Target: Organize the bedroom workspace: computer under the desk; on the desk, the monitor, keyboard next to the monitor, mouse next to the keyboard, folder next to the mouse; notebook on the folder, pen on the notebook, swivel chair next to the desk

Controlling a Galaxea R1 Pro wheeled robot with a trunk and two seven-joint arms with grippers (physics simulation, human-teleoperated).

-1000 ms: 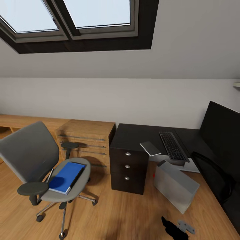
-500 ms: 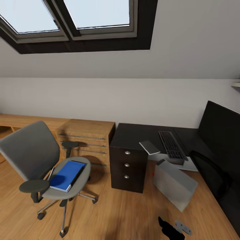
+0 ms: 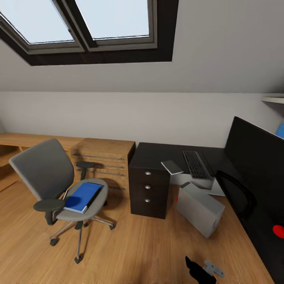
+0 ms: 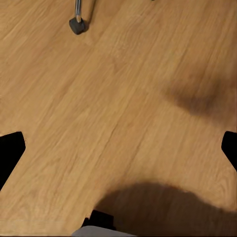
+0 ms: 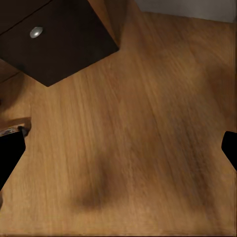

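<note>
Head view – chair (image 3: 59,185): grey seat and back, dark armrests, chrome star base, standing on the wood floor (image 3: 130,252) left of the desk (image 3: 157,156).
Head view – folder (image 3: 83,196): bright blue with a white edge, lying flat on the chair seat.
Head view – keyboard (image 3: 196,164): black keys in a grey frame, lying on the black desk top, a pale flat thing (image 3: 171,167) just beside it.
Head view – computer (image 3: 199,209): light grey box, tilting on the floor beside the drawer unit (image 3: 149,193).
Head view – monitor (image 3: 256,157): big black screen, standing at the right on the desk.
Head view – arm: a dark and grey part (image 3: 203,270) is showing at the bottom edge; which arm, cannot tell.
Left wrist view – left claw (image 4: 118,153): fingers (image 4: 9,153) spread wide, holding nothing, hanging over bare floor near a chair caster (image 4: 77,24).
Right wrist view – right claw (image 5: 118,153): fingers (image 5: 10,154) spread wide, holding nothing, pointing down at the floor near the drawer unit's corner.
</note>
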